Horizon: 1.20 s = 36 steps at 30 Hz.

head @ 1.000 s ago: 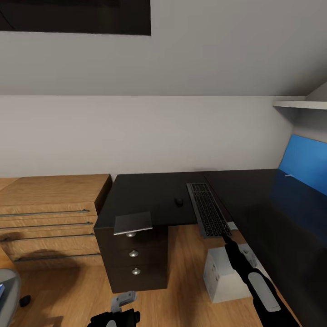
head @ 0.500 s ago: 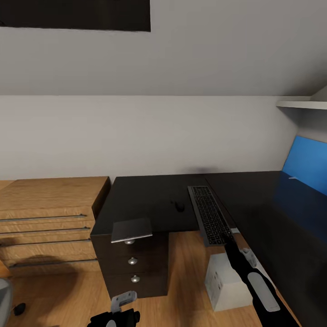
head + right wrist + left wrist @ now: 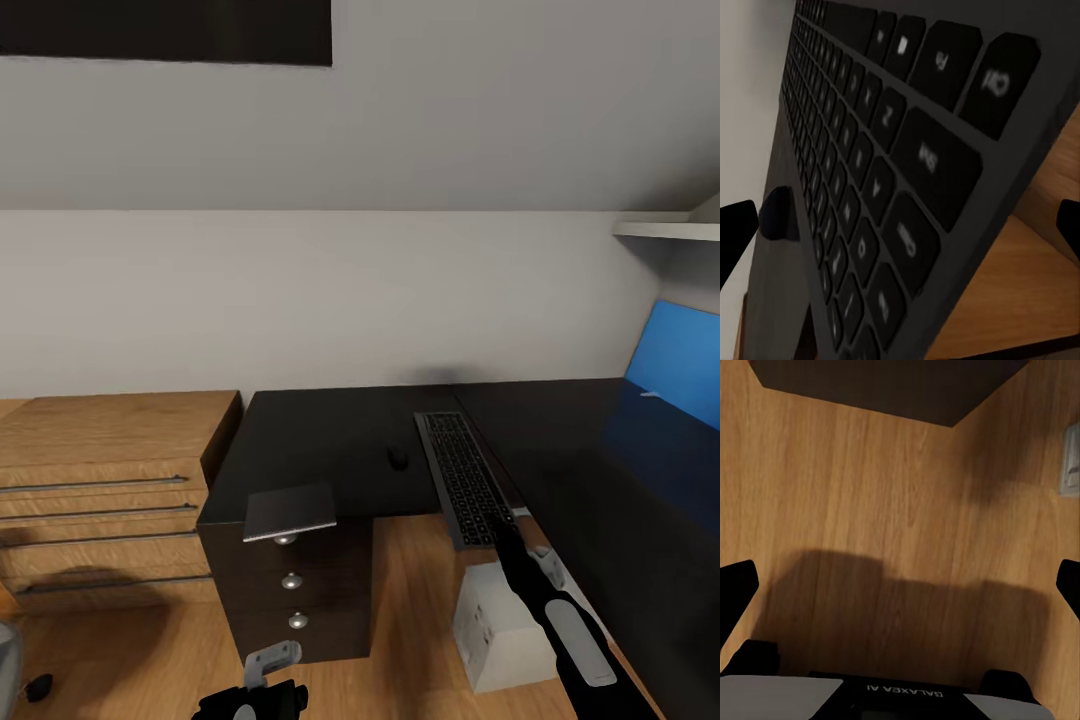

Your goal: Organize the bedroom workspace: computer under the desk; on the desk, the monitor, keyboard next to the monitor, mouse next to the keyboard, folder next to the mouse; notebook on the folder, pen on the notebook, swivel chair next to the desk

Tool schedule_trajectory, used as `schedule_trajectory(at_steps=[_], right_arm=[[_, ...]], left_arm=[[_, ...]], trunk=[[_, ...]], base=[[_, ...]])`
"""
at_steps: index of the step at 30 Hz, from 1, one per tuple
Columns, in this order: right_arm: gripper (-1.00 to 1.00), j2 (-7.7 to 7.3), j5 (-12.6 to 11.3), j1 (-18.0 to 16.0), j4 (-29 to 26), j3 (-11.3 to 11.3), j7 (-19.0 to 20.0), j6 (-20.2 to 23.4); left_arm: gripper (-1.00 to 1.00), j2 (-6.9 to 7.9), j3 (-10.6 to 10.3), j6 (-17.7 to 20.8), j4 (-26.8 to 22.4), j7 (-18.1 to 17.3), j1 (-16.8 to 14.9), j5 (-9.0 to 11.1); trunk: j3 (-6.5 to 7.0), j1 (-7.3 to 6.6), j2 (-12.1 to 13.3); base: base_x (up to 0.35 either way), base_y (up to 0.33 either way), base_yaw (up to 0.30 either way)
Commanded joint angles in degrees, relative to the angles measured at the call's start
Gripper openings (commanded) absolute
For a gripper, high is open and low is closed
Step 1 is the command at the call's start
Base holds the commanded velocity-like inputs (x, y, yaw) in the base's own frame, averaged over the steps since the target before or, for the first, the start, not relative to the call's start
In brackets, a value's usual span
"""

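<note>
mouse (image 3: 398, 457) left of keyboard (image 3: 464, 477)

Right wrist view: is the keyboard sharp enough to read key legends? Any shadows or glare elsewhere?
Right wrist view: the keyboard is very close and soft, its legends smeared and unreadable. Left wrist view: a broad soft shadow lies across the wood floor. Head view: the glossy desk reflects the blue back panel; no harsh glare.

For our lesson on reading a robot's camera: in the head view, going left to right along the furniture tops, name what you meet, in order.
light wooden drawer unit → notebook → mouse → keyboard → blue back panel
</note>
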Motion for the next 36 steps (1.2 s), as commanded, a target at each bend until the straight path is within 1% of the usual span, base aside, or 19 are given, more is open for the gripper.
schedule_trajectory(at_steps=[1,5,6,14,15,16,17,19,22,26,29,32,34,35,36], right_arm=[[1.0,0.02,-0.42,-0.03,0.0,-0.14,0.17,0.34],[1.0,0.02,-0.44,-0.03,0.0,-0.14,0.17,0.34],[-1.0,0.03,-0.42,-0.03,-0.05,-0.11,0.17,0.4],[-1.0,0.1,-0.42,-0.03,-0.07,-0.04,0.17,0.35],[-1.0,0.1,-0.42,-0.03,-0.07,-0.01,0.2,0.35],[-1.0,0.1,-0.42,-0.03,-0.07,0.0,0.22,0.34],[-1.0,0.1,-0.42,-0.03,-0.08,0.02,0.24,0.34],[-1.0,0.1,-0.39,-0.03,-0.23,0.03,0.31,0.34],[-1.0,0.1,-0.34,-0.03,-0.69,0.05,0.58,0.27],[-1.0,0.2,-0.17,-0.03,-5.09,0.01,0.61,0.25],[-1.0,0.29,0.19,0.0,-6.23,0.08,0.64,0.25],[-1.0,0.33,0.71,0.16,-8.76,0.63,1.77,0.27],[-1.0,0.56,0.85,1.76,-12.1,1.69,3.07,0.26],[-1.0,0.64,0.88,2.16,-12.89,2.02,3.18,0.28],[-1.0,0.84,0.95,3.84,-16.31,3.34,3.37,0.31]], left_arm=[[1.0,0.01,-0.06,0.11,-0.07,0.55,-0.03,0.6],[1.0,0.01,-0.06,0.09,-0.04,0.56,-0.03,0.62],[1.0,0.01,-0.08,0.12,-0.01,0.58,-0.03,0.65],[1.0,-0.06,-0.15,0.11,0.02,0.57,-0.03,0.61],[1.0,-0.12,-0.52,0.1,0.01,0.58,-0.03,0.57],[1.0,-0.17,-1.17,0.09,0.01,0.62,-0.03,0.54],[1.0,-0.12,-2.99,0.09,0.0,0.73,-0.03,0.52],[1.0,-0.03,-5.11,0.03,0.04,0.89,-0.03,0.52],[1.0,0.02,-6.31,0.0,0.07,0.97,-0.03,0.5],[1.0,0.01,-6.73,-0.01,0.08,1.01,-0.03,0.5],[1.0,0.01,-6.81,-0.01,0.08,1.06,-0.03,0.48],[1.0,-0.1,-7.02,-0.23,0.08,1.14,-0.03,0.42],[1.0,-0.15,-7.08,-0.33,0.08,1.17,-0.03,0.43],[1.0,-0.13,-7.08,-0.33,0.07,1.17,-0.03,0.44],[1.0,-0.11,-7.09,-0.35,0.05,1.17,-0.03,0.46]], trunk=[[-0.06,0.01,-0.03],[-0.06,0.01,-0.03],[-0.06,0.01,-0.03],[-0.06,0.01,-0.03],[-0.06,0.01,-0.03],[-0.06,0.01,-0.03],[-0.06,0.01,-0.03],[0.3,-0.43,0.77],[0.84,-1.09,1.98],[1.56,-1.97,3.58],[2.1,-2.63,4.78],[2.64,-3.29,5.99],[2.99,-3.73,6.79],[3.17,-3.95,7.19],[3.35,-4.17,7.59]], base=[[0.061,0.013,0.0],[0.033,0.007,0.0],[0.007,0.001,0.0],[0.001,0.0,0.0],[0.0,0.0,0.0],[0.0,0.0,0.0],[0.0,0.0,0.0],[0.0,0.0,0.0],[0.0,0.0,0.0],[0.0,0.0,0.0],[0.0,0.0,0.0],[0.0,0.0,0.0],[0.0,0.0,0.0],[0.0,0.0,0.0],[0.0,0.0,0.0]])
